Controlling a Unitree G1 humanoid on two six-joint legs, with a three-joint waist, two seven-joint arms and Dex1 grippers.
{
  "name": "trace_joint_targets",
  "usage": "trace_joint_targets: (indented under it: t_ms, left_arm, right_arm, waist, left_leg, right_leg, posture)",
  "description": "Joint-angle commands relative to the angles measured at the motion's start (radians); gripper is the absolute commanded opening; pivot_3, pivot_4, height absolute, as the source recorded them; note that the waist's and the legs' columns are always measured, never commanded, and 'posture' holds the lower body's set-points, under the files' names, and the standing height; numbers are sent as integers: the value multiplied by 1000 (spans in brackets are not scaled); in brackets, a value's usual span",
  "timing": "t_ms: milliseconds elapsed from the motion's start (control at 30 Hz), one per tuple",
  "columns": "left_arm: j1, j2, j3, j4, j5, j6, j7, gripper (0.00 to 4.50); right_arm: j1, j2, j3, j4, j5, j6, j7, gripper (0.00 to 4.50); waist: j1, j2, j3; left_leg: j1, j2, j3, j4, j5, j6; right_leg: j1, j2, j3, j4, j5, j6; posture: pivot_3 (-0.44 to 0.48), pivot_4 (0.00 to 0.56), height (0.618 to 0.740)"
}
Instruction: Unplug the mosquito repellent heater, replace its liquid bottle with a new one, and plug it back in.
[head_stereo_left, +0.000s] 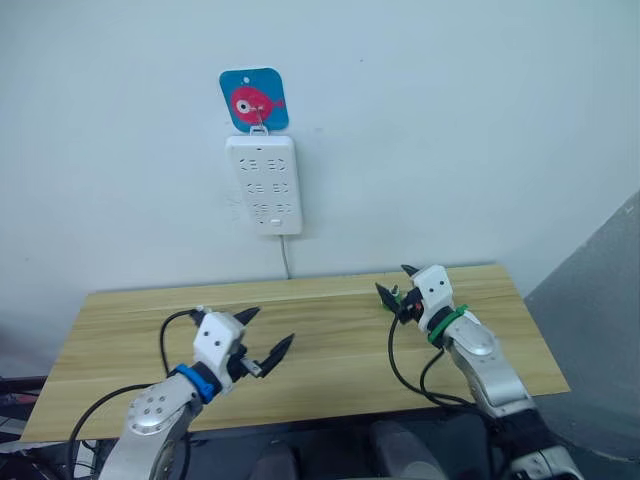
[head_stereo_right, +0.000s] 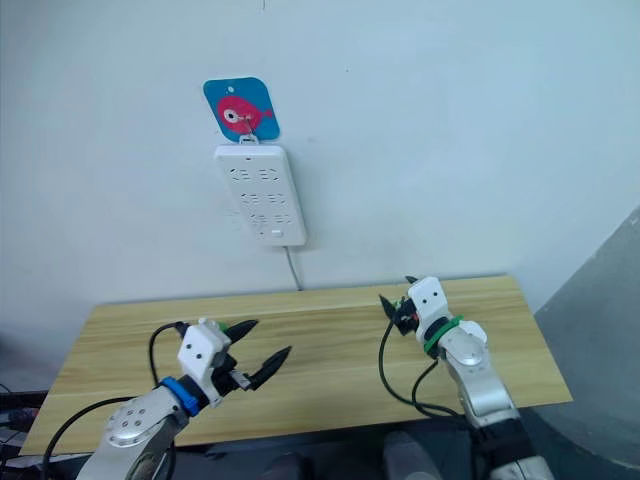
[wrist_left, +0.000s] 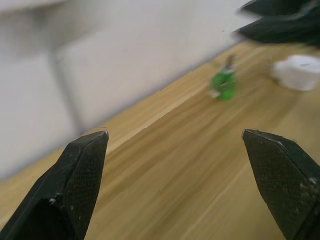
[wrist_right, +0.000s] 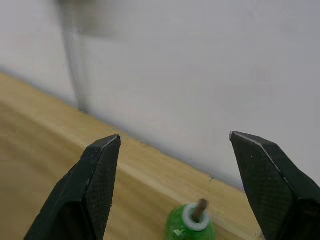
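A small green liquid bottle (wrist_right: 191, 226) with a white neck and a wick stands on the wooden table (head_stereo_left: 330, 350) near the wall. My right gripper (head_stereo_left: 394, 280) hovers open just over it, and the bottle sits low between its fingers in the right wrist view. In the left wrist view the bottle (wrist_left: 223, 83) stands beside a small white rounded unit, the mosquito repellent heater (wrist_left: 300, 73), which rests on the table under the right gripper's black fingers (wrist_left: 280, 22). My left gripper (head_stereo_left: 270, 327) is open and empty over the table's front left.
A tall white power strip (head_stereo_left: 262, 185) hangs on the wall from a blue fish hook (head_stereo_left: 254, 100). Its sockets look empty, and its cable (head_stereo_left: 287, 258) drops behind the table's back edge. The bare tabletop lies between the two grippers.
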Motion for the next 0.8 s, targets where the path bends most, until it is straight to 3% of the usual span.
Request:
trace_joint_targets:
  t_ms: [33,167,333,600,633,800]
  left_arm:
    - [7,-4,90,71,-18,22,52,4500]
    - [-12,21,137,197,-19,7,33,4500]
    - [-106,45,173,394,-25,-5,8,4500]
    - [-195,63,168,532,1,-48,-19,4500]
    - [-240,78,154,585,18,-63,-30,4500]
    - [-397,111,121,783,61,-122,-67,4500]
  right_arm:
    - [-8,-79,64,-244,47,216,117,3620]
    - [-55,-178,114,-408,77,446,192,3620]
    - [-129,-184,124,-519,150,636,213,3620]
    - [-162,-181,126,-567,206,753,191,3620]
    - [-166,-186,129,-580,213,772,189,3620]
    - [-174,-204,131,-626,243,832,181,3620]
  waist:
    - [1,-3,9]
    - [6,-10,27]
    - [10,-15,55]
    - [28,-17,79]
    - [30,-17,86]
    - [40,-17,119]
  left_leg:
    - [0,0,0,0,0,0]
    - [3,0,1,1,0,0]
    - [-2,0,0,1,0,-1]
    - [-9,0,-2,-2,-1,-2]
    - [-8,0,-1,-3,-1,-2]
    - [-9,0,-2,-2,-1,-3]
  right_leg:
    - [0,0,0,0,0,-1]
    - [3,0,1,0,-3,-6]
    - [-2,0,0,0,-1,-3]
    - [-9,-2,-4,0,2,-7]
    - [-9,-3,-4,0,2,-7]
    - [-9,-3,-5,0,-1,-3]
  posture:
    - [-106,168,740]
    - [-106,197,740]
    - [-104,236,740]
    - [-103,254,740]
    - [-106,289,740]
    - [-119,295,740]
